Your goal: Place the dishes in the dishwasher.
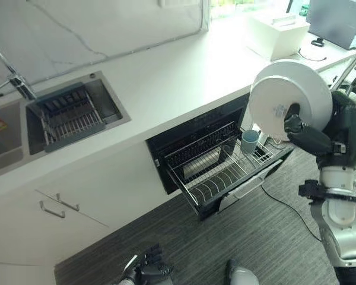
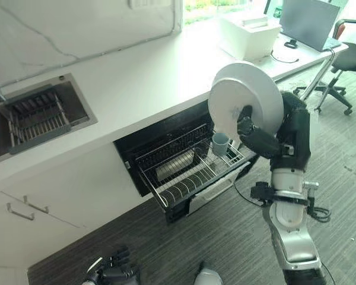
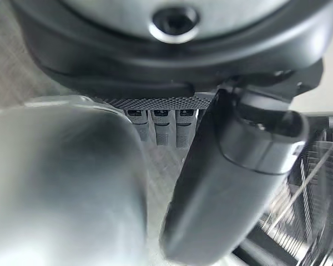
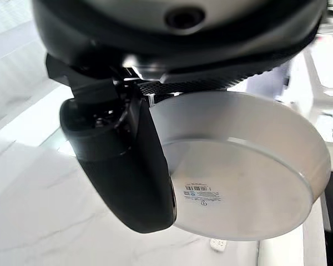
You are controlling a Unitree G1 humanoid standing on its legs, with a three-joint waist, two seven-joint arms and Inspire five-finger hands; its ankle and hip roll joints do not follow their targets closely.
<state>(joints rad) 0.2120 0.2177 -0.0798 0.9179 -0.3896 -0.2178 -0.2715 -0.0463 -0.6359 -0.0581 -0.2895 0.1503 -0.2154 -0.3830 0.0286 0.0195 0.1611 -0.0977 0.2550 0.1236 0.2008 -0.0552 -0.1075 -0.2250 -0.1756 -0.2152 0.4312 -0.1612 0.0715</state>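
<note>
1. I observe a long white stone countertop [image 1: 166, 77] against a marbled white wall, above grey striped carpet flooring [image 1: 225, 237].
2. A steel sink [image 1: 104, 98] set in the counter holds a dark wire draining basket [image 1: 68, 116], with a chrome tap [image 1: 15, 80] just beside it.
3. A white box [image 1: 277, 32] and a laptop [image 1: 338, 21] sit at the counter's far end; a black office chair [image 2: 344, 59] stands beyond.
4. The built-in black dishwasher [image 1: 196, 127] is open, its wire rack [image 1: 219, 169] pulled out. A pale blue cup [image 1: 250, 141] stands upright in the rack.
5. My right hand [image 1: 305, 136] grasps a round white ceramic plate [image 1: 288, 98], thumb across its labelled underside, held on edge above the rack's cup end, clear of it.
6. My left hand [image 1: 148, 270] hangs low over the carpet, fingers spread and holding nothing.
</note>
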